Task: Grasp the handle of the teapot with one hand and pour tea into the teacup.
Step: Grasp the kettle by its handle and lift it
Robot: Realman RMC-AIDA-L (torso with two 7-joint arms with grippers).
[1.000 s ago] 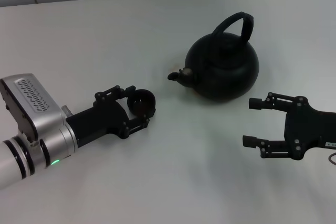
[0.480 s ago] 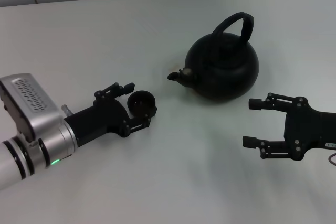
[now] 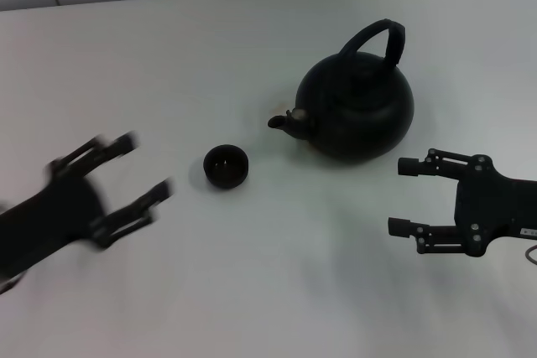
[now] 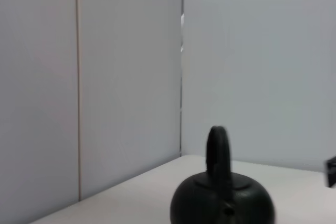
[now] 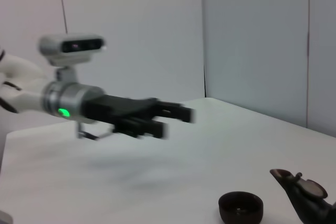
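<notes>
The black teapot (image 3: 357,108) stands upright at the middle right of the white table, spout (image 3: 280,121) pointing left, arched handle (image 3: 379,40) over its top. The teapot (image 4: 222,203) also shows in the left wrist view, and its spout (image 5: 296,182) in the right wrist view. The small black teacup (image 3: 226,166) sits alone left of the spout, and the teacup (image 5: 240,206) shows again in the right wrist view. My left gripper (image 3: 144,169) is open and blurred, well left of the cup. My right gripper (image 3: 401,196) is open, just below and right of the teapot.
The white table (image 3: 277,291) meets a pale wall at the back. In the right wrist view the left arm (image 5: 79,102) hangs above the table beyond the cup.
My left gripper let go of the teacup and pulled back to the left and toward me, leaving the cup standing. The teapot and right gripper have not moved.
</notes>
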